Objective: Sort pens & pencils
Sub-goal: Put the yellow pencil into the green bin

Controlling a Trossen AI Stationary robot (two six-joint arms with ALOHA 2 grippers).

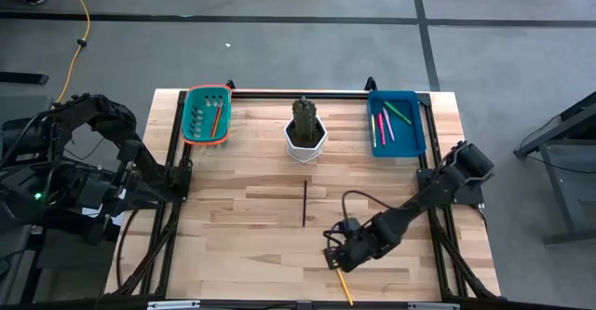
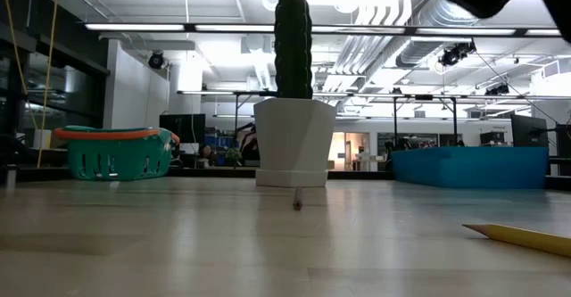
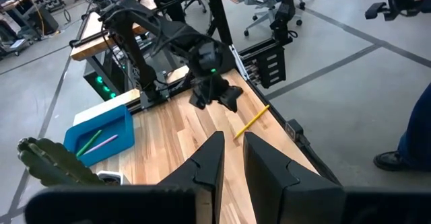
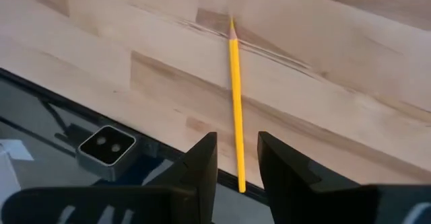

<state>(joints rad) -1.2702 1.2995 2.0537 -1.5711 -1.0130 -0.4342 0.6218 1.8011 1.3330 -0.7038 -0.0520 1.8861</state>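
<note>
Hovering low over the front edge of the worktop, right of its middle, the right gripper hangs above a yellow pencil with its fingers spread and nothing between them. In the right wrist view the pencil lies flat on the wood, running out from the gap between the fingers, its blunt end right at the worktop's edge.

A dark pencil lies alone near the middle of the worktop, pointing from front to back, well apart from the yellow one. Behind it, at the middle of the back edge, stands a white pot with a green cactus.

In the back left corner sits a green basket with an orange pencil inside. In the back right corner sits a blue tray holding pink and green pens, lying close together.

The left gripper waits off the worktop's left edge, raised, its fingers slightly parted and holding nothing.

The low view shows the tip of the yellow pencil on the wood at the near right.
</note>
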